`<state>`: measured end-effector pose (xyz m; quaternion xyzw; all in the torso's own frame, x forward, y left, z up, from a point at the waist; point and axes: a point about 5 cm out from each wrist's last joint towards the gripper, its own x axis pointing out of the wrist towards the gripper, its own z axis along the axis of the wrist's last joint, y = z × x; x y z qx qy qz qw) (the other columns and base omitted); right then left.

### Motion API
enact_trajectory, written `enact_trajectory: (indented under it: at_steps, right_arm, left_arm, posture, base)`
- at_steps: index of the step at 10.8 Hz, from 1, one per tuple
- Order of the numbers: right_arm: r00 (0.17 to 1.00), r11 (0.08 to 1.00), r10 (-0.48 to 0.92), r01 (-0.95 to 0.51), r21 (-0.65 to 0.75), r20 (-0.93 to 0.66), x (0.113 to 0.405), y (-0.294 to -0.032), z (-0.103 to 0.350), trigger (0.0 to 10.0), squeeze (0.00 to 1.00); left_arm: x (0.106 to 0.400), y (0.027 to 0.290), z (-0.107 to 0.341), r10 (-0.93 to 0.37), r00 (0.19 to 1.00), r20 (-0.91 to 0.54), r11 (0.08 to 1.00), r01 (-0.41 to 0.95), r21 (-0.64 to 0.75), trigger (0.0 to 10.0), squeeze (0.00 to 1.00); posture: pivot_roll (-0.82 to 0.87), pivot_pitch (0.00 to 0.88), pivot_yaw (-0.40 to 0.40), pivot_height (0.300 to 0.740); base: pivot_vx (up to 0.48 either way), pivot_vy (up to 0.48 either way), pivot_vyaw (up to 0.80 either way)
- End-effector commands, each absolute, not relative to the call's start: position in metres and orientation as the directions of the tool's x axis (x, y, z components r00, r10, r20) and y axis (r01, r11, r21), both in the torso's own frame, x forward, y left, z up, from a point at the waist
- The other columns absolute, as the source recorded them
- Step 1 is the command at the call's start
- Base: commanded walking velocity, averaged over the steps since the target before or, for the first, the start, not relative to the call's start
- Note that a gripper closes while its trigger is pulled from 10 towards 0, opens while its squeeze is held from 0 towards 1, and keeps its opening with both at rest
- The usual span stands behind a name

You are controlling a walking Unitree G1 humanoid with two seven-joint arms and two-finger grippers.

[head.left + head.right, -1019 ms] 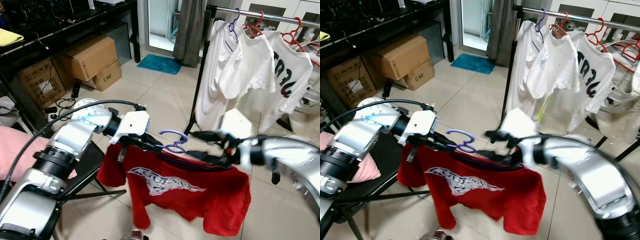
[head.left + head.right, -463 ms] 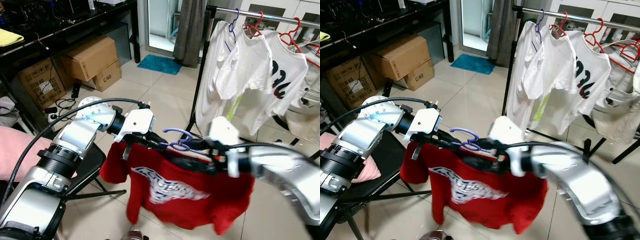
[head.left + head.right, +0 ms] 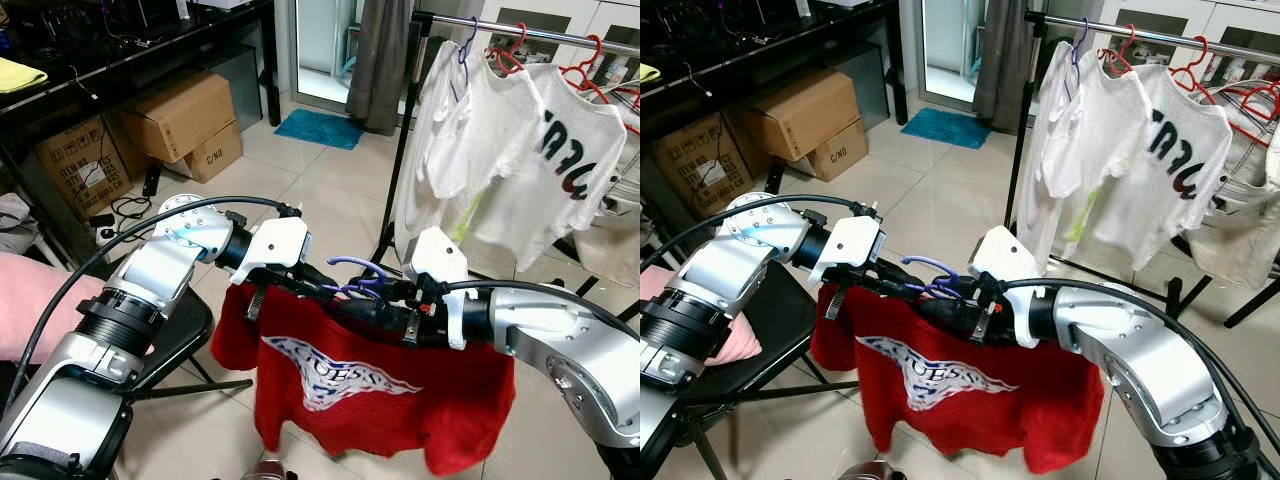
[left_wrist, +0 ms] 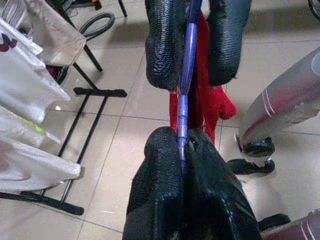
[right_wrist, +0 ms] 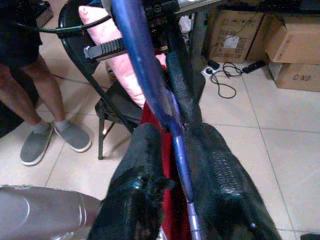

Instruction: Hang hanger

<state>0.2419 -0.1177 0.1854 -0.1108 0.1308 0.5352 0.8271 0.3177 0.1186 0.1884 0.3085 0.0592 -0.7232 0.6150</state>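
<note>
Item: purple hanger [image 3: 355,283] carrying a red shirt [image 3: 370,380], held level by the left claw, in front of the robot's chest, well short of the clothes rail [image 3: 520,32].

Left claw [image 3: 325,288]: closed on one arm of the hanger; in the left wrist view the purple bar runs pinched between the black fingers [image 4: 165,45].

Right claw [image 3: 958,312]: open around the other arm of the hanger; in the right wrist view the bar passes between its fingers [image 5: 220,175], the shirt bunched just below.

Risks, as judged: thin bar could twist or slide in the left grip if the two arms pull unevenly; shirt may slip off one shoulder of the hanger; hook could miss the rail or snag the white shirts [image 3: 500,150] and the red hangers [image 3: 510,50] crowding it; hem may catch the black chair [image 3: 770,320] beside the left claw.

Hard to make out: the hook's facing, small and partly behind the claws; the exact contact at the right claw, masked by cloth; a free gap on the rail, cut off at the edge; a person's legs [image 5: 35,100] beyond the right claw, cropped.
</note>
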Motion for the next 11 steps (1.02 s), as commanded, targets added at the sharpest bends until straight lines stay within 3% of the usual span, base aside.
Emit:
enact_trajectory:
  at_steps: [1,6,7,8,10,11]
  right_arm:
    - [0.397,0.410,0.851,-0.911,-0.040,-0.344,0.244,-0.119,0.185,0.0,0.00]
    - [0.399,0.408,0.859,-0.912,-0.043,-0.321,0.246,-0.121,0.190,0.0,0.00]
    - [0.398,0.405,0.865,-0.913,-0.041,-0.306,0.246,-0.122,0.192,0.0,0.00]
    - [0.394,0.401,0.867,-0.915,-0.042,-0.305,0.245,-0.123,0.193,0.0,0.00]
    - [0.383,0.393,0.861,-0.919,-0.042,-0.333,0.241,-0.128,0.190,0.0,0.00]
    - [0.382,0.394,0.852,-0.918,-0.042,-0.359,0.240,-0.132,0.185,0.0,0.00]
  left_arm:
    - [0.321,0.118,0.204,-0.891,-0.017,-0.453,-0.188,0.923,0.335,0.0,0.00]
    - [0.321,0.118,0.209,-0.922,-0.005,-0.388,-0.138,0.939,0.314,0.0,0.00]
    - [0.322,0.117,0.210,-0.936,-0.011,-0.353,-0.125,0.945,0.302,10.0,0.89]
    - [0.323,0.117,0.212,-0.947,-0.015,-0.321,-0.116,0.948,0.297,10.0,1.00]
    - [0.323,0.114,0.226,-0.974,-0.014,-0.225,-0.085,0.948,0.308,10.0,1.00]
    - [0.321,0.114,0.231,-0.977,-0.026,-0.211,-0.090,0.950,0.298,10.0,0.00]
  posture:
    - [0.09,0.011,0.041,0.740]
    - [0.08,0.003,0.039,0.740]
    - [0.08,0.000,0.036,0.740]
    - [0.07,0.000,0.034,0.740]
    - [0.07,0.000,0.027,0.740]
    - [0.08,0.000,0.027,0.740]
  base:
    - [0.000,0.000,0.00]
    - [0.000,0.000,0.00]
    - [0.000,0.000,0.00]
    - [0.000,0.000,0.00]
    - [0.000,0.000,0.00]
    - [0.000,0.000,0.00]
